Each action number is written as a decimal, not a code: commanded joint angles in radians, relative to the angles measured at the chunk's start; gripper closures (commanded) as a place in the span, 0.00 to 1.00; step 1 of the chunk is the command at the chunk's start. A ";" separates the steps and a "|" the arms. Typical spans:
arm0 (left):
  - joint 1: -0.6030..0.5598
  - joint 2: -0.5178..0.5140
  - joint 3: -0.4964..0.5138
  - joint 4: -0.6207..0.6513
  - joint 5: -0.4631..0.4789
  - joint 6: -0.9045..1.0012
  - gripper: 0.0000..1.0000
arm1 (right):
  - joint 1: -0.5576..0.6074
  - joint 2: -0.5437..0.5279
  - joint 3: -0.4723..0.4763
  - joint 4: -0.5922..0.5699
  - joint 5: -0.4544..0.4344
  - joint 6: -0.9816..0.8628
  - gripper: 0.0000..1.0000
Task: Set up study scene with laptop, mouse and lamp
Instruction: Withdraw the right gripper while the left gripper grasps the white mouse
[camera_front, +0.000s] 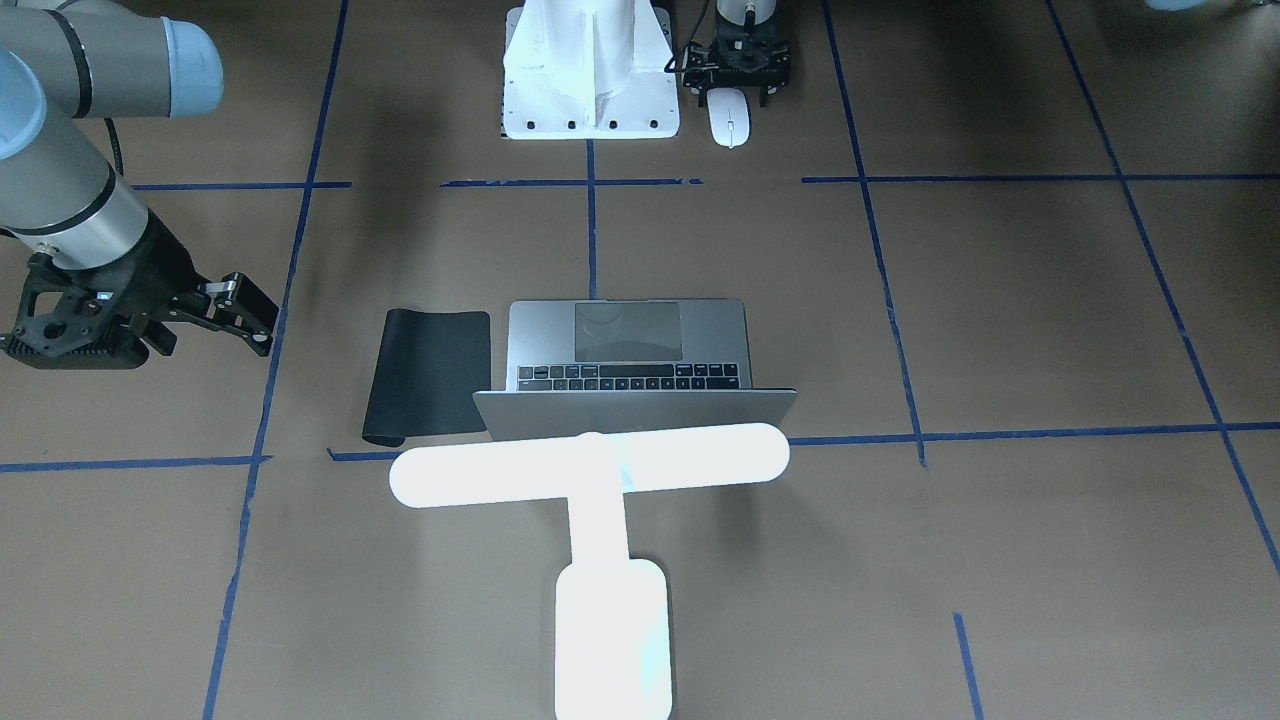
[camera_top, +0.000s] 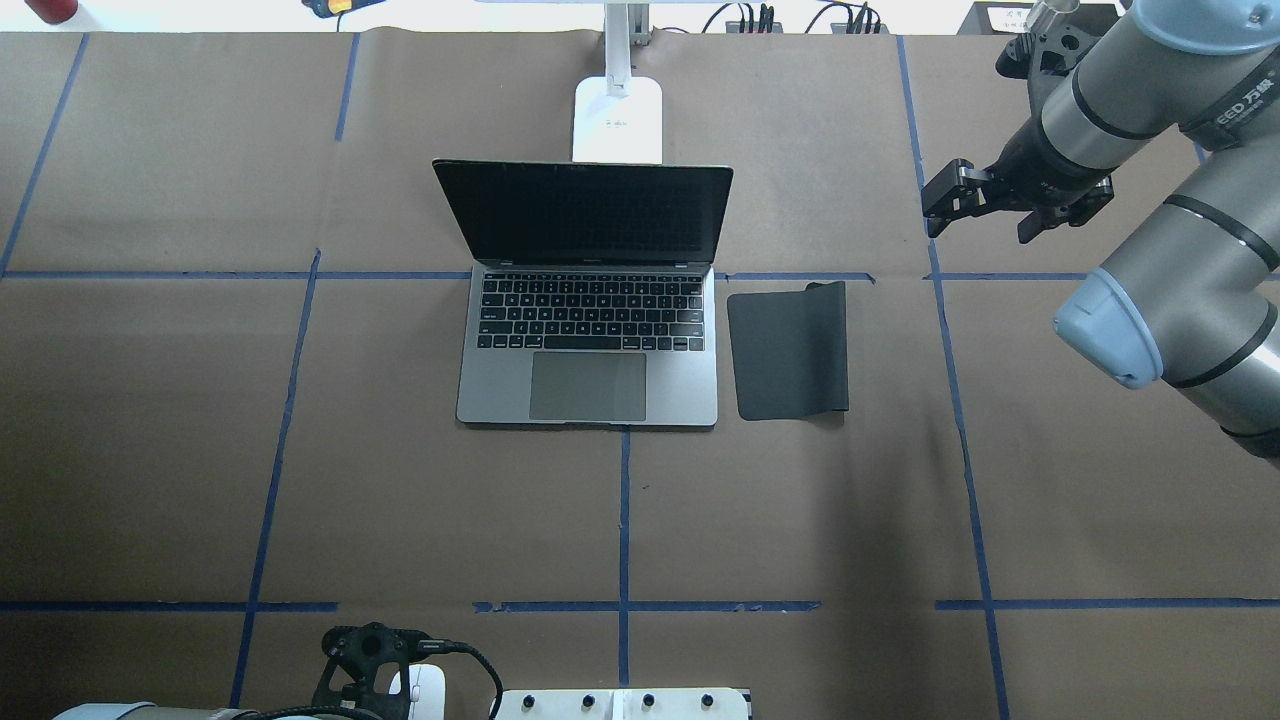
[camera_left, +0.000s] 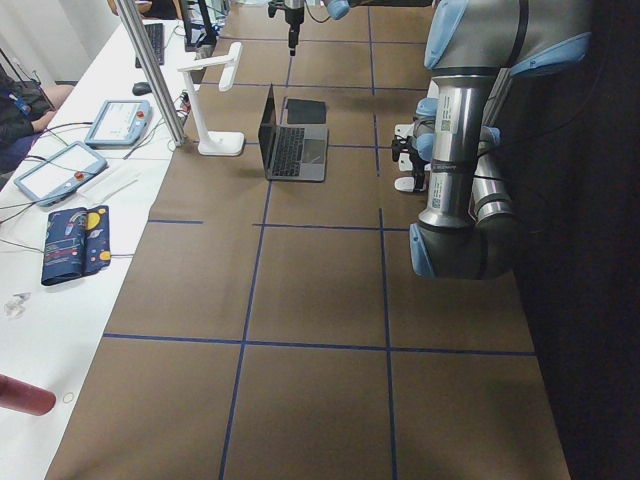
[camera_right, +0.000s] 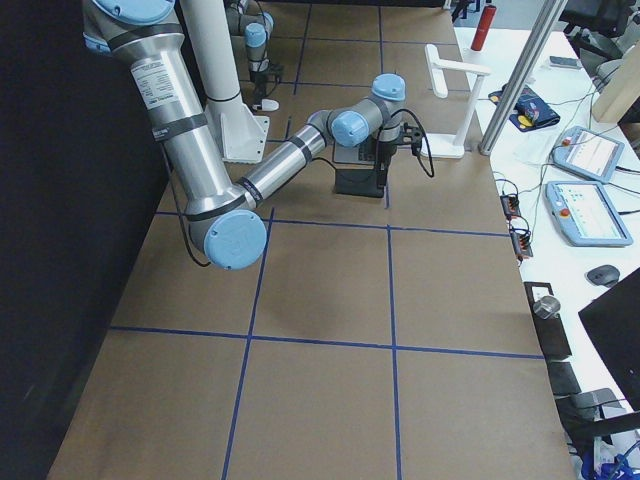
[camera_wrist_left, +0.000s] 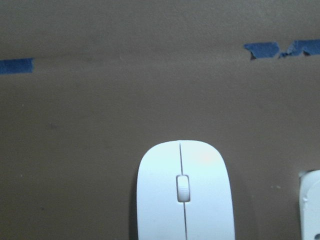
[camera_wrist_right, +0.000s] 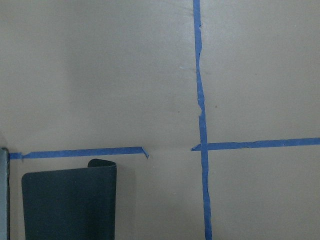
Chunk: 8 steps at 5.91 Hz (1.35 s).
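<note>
The open silver-grey laptop sits mid-table, its screen facing the robot. The glowing white T-shaped lamp stands just behind the lid, and its base shows in the overhead view. The white mouse lies by the robot's base. My left gripper hovers right over the mouse's near end. It looks open, and no fingers show in the left wrist view. My right gripper is open and empty, above the table beyond the far right corner of the mat.
A black mat with one curled corner lies beside the laptop on my right. The white bolted pedestal stands next to the mouse. Blue tape lines cross the brown table.
</note>
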 joint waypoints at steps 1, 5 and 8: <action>-0.003 -0.006 0.012 0.000 0.001 0.004 0.00 | 0.000 -0.002 -0.001 0.000 0.000 0.000 0.00; -0.039 -0.014 0.017 -0.008 0.001 0.007 0.00 | 0.000 -0.009 0.000 0.002 -0.002 -0.008 0.00; -0.051 -0.017 0.020 -0.032 -0.001 0.008 0.53 | 0.000 -0.009 0.000 0.002 -0.002 -0.011 0.00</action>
